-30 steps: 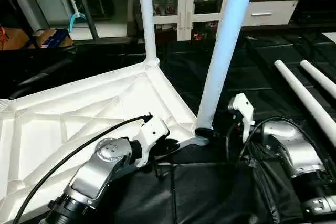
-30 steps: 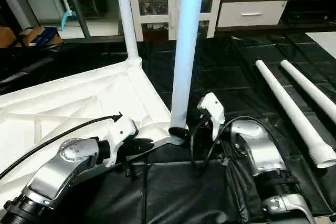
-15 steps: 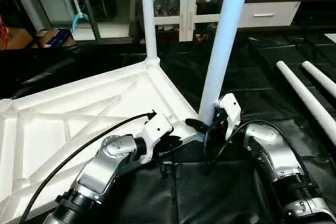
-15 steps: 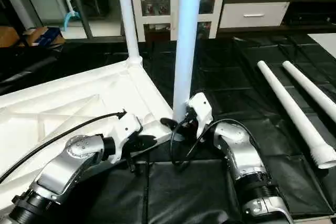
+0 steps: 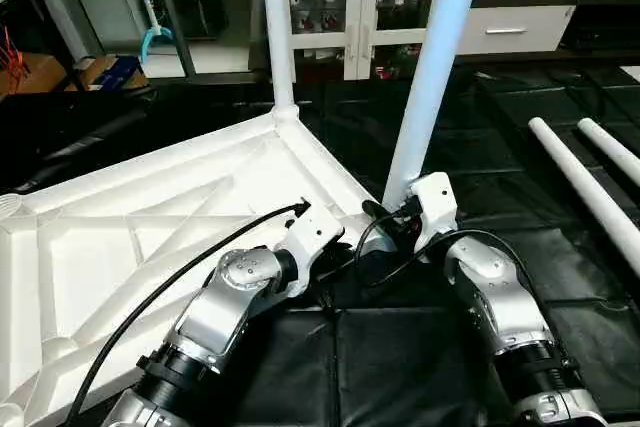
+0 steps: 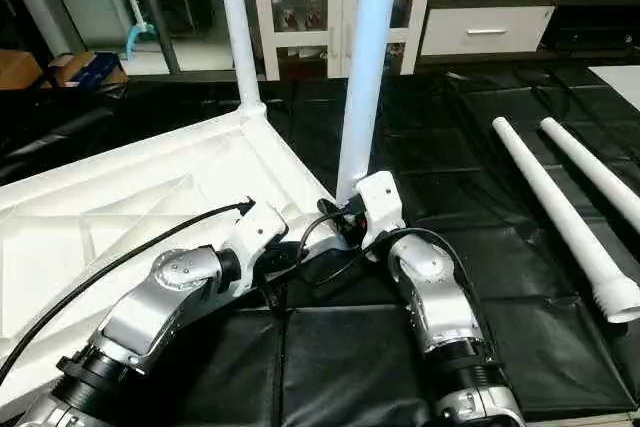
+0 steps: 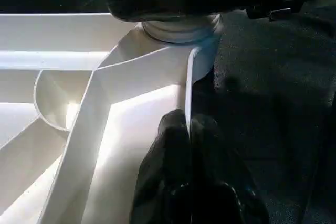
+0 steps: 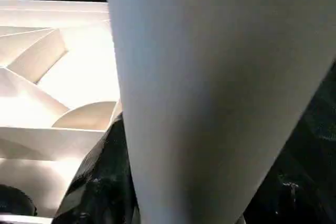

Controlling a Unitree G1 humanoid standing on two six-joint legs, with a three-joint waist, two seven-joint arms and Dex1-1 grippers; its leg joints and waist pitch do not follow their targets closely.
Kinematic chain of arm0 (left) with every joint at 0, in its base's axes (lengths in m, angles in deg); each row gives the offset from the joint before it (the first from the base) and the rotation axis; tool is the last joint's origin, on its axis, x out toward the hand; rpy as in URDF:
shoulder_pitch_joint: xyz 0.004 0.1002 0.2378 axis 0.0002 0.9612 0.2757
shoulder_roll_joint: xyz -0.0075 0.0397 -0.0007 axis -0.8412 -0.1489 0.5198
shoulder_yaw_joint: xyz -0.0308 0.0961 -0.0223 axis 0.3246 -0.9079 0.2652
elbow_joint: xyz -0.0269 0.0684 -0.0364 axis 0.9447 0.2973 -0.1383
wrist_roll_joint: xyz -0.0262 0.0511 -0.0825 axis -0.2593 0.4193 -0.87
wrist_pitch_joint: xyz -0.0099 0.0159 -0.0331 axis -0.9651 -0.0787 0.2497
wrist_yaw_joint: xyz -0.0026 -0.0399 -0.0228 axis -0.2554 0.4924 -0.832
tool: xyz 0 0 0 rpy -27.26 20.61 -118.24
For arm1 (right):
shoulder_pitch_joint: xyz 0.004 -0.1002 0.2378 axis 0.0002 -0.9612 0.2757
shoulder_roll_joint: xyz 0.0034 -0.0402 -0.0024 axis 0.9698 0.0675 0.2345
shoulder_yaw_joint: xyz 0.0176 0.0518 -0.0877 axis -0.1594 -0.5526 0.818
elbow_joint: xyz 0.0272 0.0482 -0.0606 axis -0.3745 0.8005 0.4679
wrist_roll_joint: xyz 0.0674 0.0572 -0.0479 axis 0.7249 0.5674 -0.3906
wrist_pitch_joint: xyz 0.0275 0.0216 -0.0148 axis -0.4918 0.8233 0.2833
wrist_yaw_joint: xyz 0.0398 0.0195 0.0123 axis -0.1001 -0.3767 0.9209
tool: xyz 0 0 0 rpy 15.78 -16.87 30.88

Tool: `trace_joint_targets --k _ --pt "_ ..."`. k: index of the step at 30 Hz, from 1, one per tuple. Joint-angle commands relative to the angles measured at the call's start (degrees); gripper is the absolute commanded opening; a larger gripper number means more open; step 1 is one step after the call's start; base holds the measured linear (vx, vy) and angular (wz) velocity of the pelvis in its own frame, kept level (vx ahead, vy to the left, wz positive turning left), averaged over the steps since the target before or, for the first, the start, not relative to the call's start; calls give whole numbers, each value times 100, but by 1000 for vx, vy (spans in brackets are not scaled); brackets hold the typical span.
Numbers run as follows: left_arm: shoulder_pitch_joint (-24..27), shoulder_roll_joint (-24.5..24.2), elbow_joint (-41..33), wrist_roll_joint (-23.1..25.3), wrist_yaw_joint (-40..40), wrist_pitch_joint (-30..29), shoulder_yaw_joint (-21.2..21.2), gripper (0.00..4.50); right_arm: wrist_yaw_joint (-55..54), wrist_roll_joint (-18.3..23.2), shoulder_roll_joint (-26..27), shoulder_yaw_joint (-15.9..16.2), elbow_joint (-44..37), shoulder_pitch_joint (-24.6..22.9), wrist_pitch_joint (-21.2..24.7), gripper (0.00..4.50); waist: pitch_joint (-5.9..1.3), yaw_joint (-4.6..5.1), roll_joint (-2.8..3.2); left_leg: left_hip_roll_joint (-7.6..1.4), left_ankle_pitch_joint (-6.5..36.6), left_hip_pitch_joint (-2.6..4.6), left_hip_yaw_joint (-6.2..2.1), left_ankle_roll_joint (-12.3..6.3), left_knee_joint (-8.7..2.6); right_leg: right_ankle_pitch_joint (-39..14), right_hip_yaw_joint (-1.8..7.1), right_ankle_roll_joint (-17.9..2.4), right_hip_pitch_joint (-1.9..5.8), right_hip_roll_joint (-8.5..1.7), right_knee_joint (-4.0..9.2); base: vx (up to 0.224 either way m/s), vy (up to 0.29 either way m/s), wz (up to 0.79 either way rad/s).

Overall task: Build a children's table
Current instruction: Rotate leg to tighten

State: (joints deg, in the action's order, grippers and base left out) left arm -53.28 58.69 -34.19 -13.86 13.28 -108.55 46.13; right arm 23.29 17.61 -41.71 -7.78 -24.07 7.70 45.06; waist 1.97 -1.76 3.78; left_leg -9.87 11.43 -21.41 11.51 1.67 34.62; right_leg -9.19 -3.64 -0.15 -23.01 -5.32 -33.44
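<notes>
The children's table top [image 5: 150,217] lies upside down on the black mat, ribs facing up. Two white legs stand upright in its corner sockets: one at the far corner [image 5: 277,37], one at the near corner [image 5: 435,67]. My left gripper [image 7: 187,121] is shut on the thin rim [image 7: 189,85] of the top, just beside the near corner socket. At the foot of the near leg sits my right gripper [image 5: 395,209], its black fingers closed around the leg. One finger [image 8: 105,182] lies against the leg's side; the other is hidden behind it.
Two loose white legs [image 5: 585,187] [image 5: 612,150] lie side by side on the mat to the right. A white glass-door cabinet [image 5: 350,7] and a white drawer unit [image 5: 520,27] stand at the back. Black mat [image 5: 400,367] stretches in front of me.
My right gripper has swung in from the right to the foot of the near leg and closed around it. The left gripper has kept its grip on the rim.
</notes>
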Motion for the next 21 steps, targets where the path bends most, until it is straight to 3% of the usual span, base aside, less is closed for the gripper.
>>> trace_joint_targets --k 1,12,17,18,21 --pt "-126 3 86 55 -395 210 287 0 38 34 109 132 -61 -70 22 196 -317 45 -107 -293 1348 67 -163 -238 -456 -1784 217 -1006 205 -284 413 0 0 0" --pt "-13 -194 -56 102 -168 379 177 0 625 171 -275 18 15 96 -99 196 -334 26 -113 -298 1126 63 -151 -353 -429 -1431 220 -1143 220 -290 372 0 0 0" --pt "-18 -215 -61 102 -157 382 166 0 858 309 -374 -48 52 174 -62 196 -328 20 -110 -301 1158 63 -152 -368 -429 -1570 217 -1118 217 -292 390 0 0 0" --pt "-15 -222 -67 102 -152 381 161 0 906 324 -391 -41 47 177 -60 252 -332 17 -110 -305 1142 67 -152 -369 -428 -1544 215 -1121 214 -286 384 0 0 0" --pt "-2 -245 -79 98 -142 390 141 0 1037 378 -417 -34 22 174 -23 268 -340 21 -108 -302 1013 33 -161 -447 -419 -1322 208 -1175 242 -288 349 0 0 0"
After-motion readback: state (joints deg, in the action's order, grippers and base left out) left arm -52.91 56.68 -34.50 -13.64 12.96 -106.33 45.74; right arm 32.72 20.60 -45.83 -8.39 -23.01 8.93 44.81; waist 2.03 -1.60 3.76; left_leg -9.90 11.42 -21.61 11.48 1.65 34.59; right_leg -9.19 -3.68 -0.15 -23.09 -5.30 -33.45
